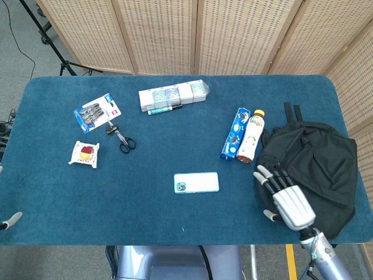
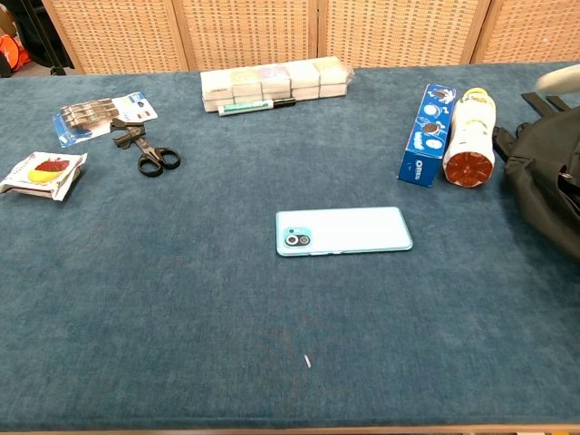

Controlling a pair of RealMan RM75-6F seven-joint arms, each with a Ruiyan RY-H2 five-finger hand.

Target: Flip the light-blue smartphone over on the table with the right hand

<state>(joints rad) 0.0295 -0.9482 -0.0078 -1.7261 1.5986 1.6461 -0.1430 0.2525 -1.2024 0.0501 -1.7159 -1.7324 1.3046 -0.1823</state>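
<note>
Flip not started: light-blue smartphone lies flat, camera side up, mid-worktop. Right hand hovers well apart from it by the black backpack, fingers spread, holding nothing. Reach, grasp and turnover all left.

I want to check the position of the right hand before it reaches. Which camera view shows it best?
The head view: the whole right hand shows there, fingers spread, over the black backpack, apart from the light-blue smartphone. The chest view shows only a pale tip at its right edge.
</note>
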